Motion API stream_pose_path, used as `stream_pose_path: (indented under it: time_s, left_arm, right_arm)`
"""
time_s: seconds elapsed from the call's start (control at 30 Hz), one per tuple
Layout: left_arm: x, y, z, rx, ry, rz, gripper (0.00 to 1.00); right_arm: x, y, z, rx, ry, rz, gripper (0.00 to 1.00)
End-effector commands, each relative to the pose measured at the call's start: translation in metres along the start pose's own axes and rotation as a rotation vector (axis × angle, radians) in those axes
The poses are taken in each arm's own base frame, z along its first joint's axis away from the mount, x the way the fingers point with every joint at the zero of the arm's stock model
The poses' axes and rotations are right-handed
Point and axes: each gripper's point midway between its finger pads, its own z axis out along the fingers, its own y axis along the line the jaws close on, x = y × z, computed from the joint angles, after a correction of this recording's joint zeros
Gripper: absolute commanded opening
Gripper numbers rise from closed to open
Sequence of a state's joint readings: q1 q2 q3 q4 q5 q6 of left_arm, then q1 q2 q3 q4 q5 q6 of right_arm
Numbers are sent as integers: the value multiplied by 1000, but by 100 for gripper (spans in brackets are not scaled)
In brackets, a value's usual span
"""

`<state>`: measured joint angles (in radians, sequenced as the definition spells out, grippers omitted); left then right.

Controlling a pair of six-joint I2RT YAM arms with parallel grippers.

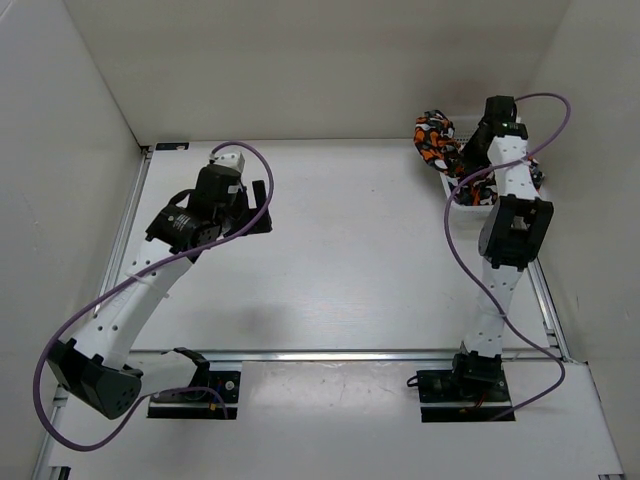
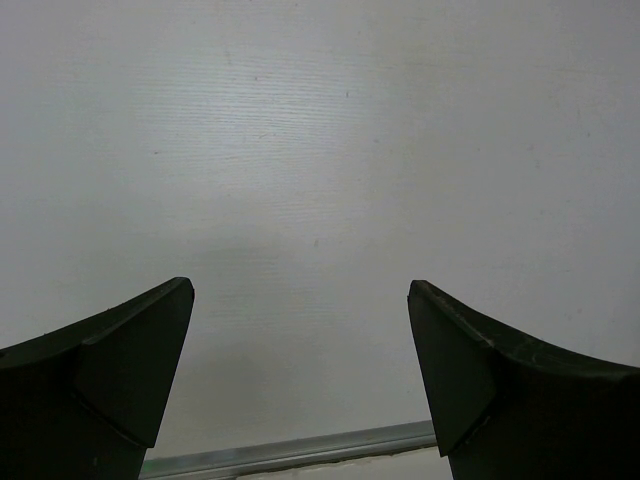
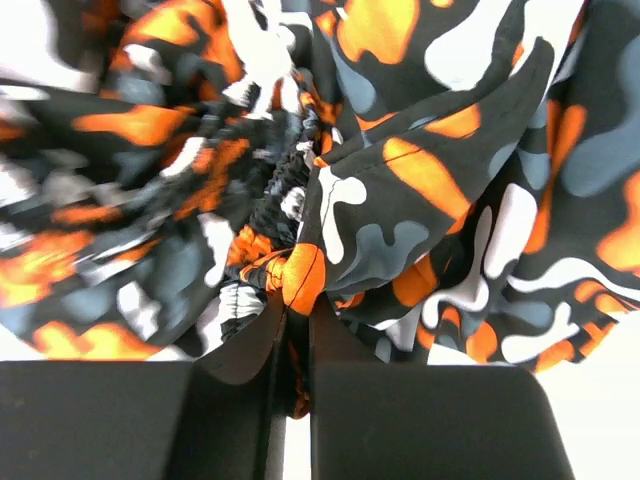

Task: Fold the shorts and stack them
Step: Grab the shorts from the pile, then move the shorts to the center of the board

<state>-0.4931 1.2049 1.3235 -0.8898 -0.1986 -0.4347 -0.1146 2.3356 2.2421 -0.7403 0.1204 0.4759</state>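
Right jaws pinched on shorts (image 3: 400,200) fold; left jaws wide apart.

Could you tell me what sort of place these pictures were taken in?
Probably a robotics lab test cell: a white table boxed in by plain white walls, a cabled left arm and right arm bolted at its near edge, and printed shorts at a basket as practice material.

Left arm (image 1: 130,310) bent at elbow, wrist at upper left of frame, jaws spread wide. Right arm (image 1: 497,295) extended toward upper right, jaws clamped on the shorts (image 3: 420,180).
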Motion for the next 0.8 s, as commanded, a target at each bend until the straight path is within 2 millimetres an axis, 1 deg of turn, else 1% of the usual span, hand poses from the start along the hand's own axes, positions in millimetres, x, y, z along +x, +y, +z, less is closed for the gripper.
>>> stream_pose_path:
  time_s: [0.0, 0.03, 0.07, 0.1, 0.13, 0.17, 0.2, 0.23, 0.27, 0.3, 0.33, 0.37, 0.4, 0.43, 0.47, 0.5, 0.53, 0.57, 0.6, 0.63, 0.67, 0.7, 0.73, 0.77]
  left_arm:
    - [-8, -4, -9, 14, -23, -23, 100]
    - [-10, -4, -13, 20, -35, -35, 100]
    - [-6, -3, -11, 15, -26, -42, 100]
    - [-8, -3, -15, 21, -38, -45, 100]
    - [-8, 0, -18, 13, -49, -59, 100]
    - [-6, 4, -16, -11, -51, -72, 100]
    - [-6, 7, -19, -19, -55, -73, 100]
    - [-1, 12, -17, -36, -39, -87, 100]
    - [-1, 12, -17, -36, -39, -87, 100]
    - [0, 18, -17, -62, -34, -90, 100]
    - [1, 22, -20, -75, -25, -94, 100]
    - [2, 28, -20, -97, -21, -97, 100]
    - [-3, 33, -23, -114, -32, -96, 100]
    - [-5, 40, -22, -144, -29, -106, 100]
    - [-9, 44, -27, -160, -36, -112, 100]
    - [-12, 49, -29, -176, -42, -119, 100]
    - [-21, 56, -33, -196, -70, -140, 100]
    - [-23, 60, -36, -208, -70, -148, 100]
    - [-24, 65, -39, -223, -67, -158, 100]
    - [-31, 72, -44, -236, -82, -183, 100]
    - [-30, 78, -44, -252, -77, -192, 100]
    - [-35, 80, -50, -246, -95, -207, 100]
    - [-32, 81, -50, -244, -79, -216, 100]
    - [-33, 87, -53, -248, -87, -226, 100]
  right_arm:
    - [-76, 50, -121, -182, -270, -33, 0]
    - [-80, 61, -140, -229, -295, -54, 0]
    - [-85, 73, -177, -290, -334, -64, 0]
    - [-86, 88, -200, -370, -350, -91, 0]
    - [-87, 98, -220, -418, -376, -116, 0]
    - [-90, 116, -266, -495, -433, -148, 0]
    - [-87, 126, -288, -544, -456, -189, 0]
    - [-73, 148, -326, -652, -466, -245, 0]
    - [-66, 158, -346, -700, -482, -277, 0]
    - [-57, 167, -365, -743, -493, -310, 0]
    - [-49, 171, -391, -774, -525, -350, 0]
    - [-27, 188, -408, -831, -512, -392, 0]
    - [-8, 195, -412, -866, -481, -430, 0]
    - [17, 207, -436, -927, -481, -490, 0]
    - [33, 211, -444, -955, -459, -508, 0]
    - [56, 211, -443, -977, -424, -549, 0]
    - [88, 223, -455, -1039, -381, -590, 0]
    - [106, 225, -454, -1047, -360, -615, 0]
    - [138, 219, -438, -1033, -285, -645, 0]
    - [173, 221, -436, -1048, -231, -699, 0]
    - [193, 217, -426, -1024, -191, -704, 0]
    - [213, 212, -415, -1005, -157, -712, 0]
    - [253, 191, -390, -941, -77, -740, 0]
    - [273, 179, -380, -907, -17, -712, 6]
